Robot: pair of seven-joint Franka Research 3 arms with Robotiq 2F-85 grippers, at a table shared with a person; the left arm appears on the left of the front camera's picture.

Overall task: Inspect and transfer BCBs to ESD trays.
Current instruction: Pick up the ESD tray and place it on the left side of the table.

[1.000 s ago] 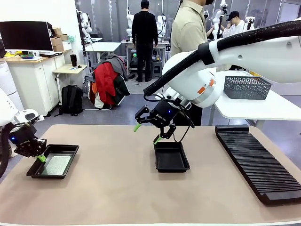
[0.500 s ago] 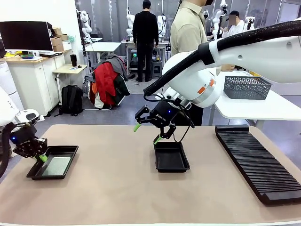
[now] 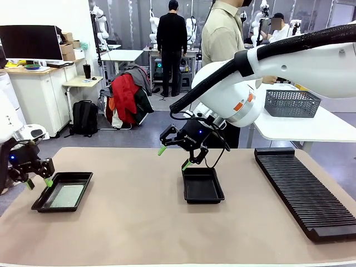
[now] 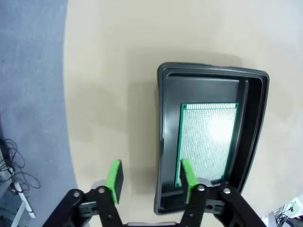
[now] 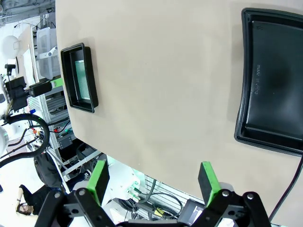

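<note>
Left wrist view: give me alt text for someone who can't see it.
A green BCB lies flat inside a black ESD tray on a tan table. The left claw hovers open above the tray's near end, one green pad over its rim, the other over bare table.

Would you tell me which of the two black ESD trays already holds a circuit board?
The tray beside the left gripper: a green BCB lies flat on its floor. The tray near the right gripper is empty.

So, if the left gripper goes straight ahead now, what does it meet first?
Probably the black tray's side rim: the left gripper's open fingers straddle it, one above the board. Depth is unclear.
</note>
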